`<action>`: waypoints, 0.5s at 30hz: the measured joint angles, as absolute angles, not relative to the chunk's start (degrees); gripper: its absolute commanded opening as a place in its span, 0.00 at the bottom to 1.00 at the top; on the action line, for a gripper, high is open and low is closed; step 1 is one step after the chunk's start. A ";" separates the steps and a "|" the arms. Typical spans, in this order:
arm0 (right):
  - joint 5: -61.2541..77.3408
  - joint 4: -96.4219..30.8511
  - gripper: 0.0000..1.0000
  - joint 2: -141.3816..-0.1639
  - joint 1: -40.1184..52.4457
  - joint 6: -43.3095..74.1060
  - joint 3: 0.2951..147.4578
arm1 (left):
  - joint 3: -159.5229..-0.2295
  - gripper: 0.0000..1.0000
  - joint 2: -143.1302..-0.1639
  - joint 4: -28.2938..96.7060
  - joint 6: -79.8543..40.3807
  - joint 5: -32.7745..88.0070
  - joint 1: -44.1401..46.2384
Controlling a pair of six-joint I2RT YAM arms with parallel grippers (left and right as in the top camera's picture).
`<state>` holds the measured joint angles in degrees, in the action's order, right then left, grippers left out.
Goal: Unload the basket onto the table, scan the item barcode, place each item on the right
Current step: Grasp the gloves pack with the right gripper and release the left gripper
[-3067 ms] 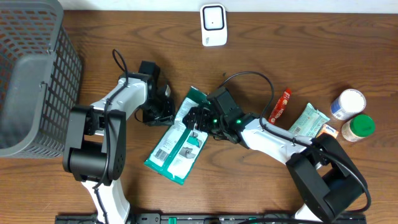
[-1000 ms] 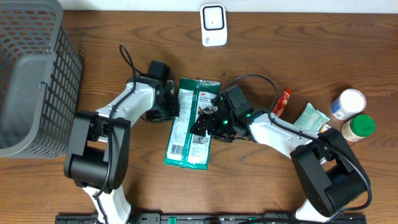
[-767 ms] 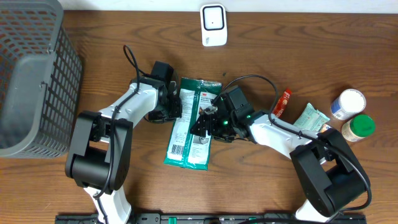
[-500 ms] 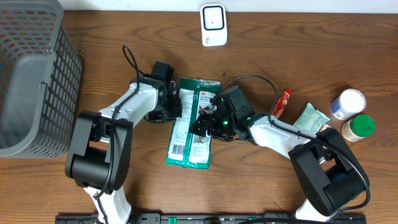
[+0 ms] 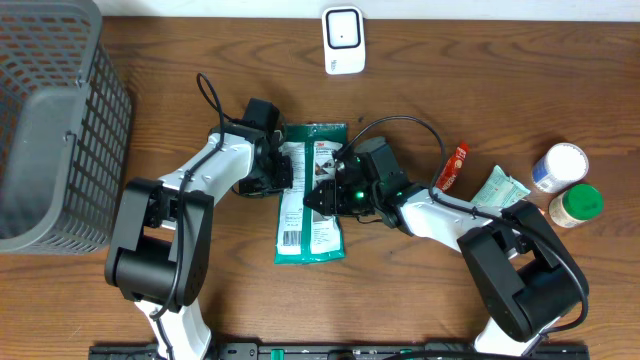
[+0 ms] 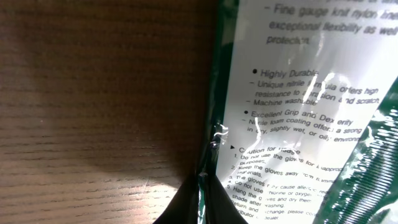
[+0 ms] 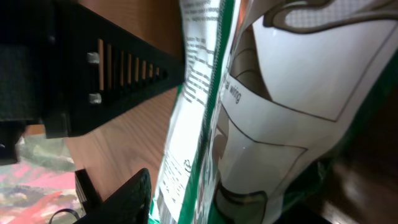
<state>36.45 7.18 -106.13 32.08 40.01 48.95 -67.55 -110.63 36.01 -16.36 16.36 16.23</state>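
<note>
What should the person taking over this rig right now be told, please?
Left pincer: shut on the left edge of the green-and-white plastic glove packet.
Right pincer: at the packet's right side; it is partly open; I cannot tell whether it is closing.
Packet: between the arms on the wooden table, barcode label facing up.
Done: packet gripped.
Left: present the barcode to the white box-shaped scanner at the far edge; the packet is not yet near it.

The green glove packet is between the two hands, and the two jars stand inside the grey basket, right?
No: the overhead view shows the white-lidded jar and green-lidded jar on the table, outside the grey basket. The green glove packet is between the left hand and right hand.
</note>
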 measured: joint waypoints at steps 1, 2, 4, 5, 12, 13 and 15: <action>36.49 7.66 0.39 -106.13 32.08 39.99 48.95 | -67.55 0.08 -110.63 36.01 -16.34 16.34 16.23; 36.53 7.94 0.38 -106.13 32.08 39.97 48.93 | -67.55 0.07 -110.63 36.01 -16.36 16.36 16.23; 36.67 8.69 0.37 -106.13 32.08 39.88 48.93 | -67.55 0.08 -110.63 36.01 -16.36 16.36 16.23; 36.71 8.88 0.37 -106.13 32.08 39.88 48.93 | -67.55 0.08 -110.63 36.01 -16.36 16.36 16.23; 36.67 8.91 0.39 -106.15 32.21 39.88 48.93 | -67.55 0.08 -110.63 36.01 -16.49 16.36 16.23; 36.69 9.02 0.39 -106.19 32.29 39.88 48.95 | -67.55 0.08 -110.63 36.01 -16.49 16.36 16.23; 36.69 9.63 0.39 -106.59 32.60 39.86 48.95 | -67.55 0.08 -110.63 36.01 -16.49 16.36 16.23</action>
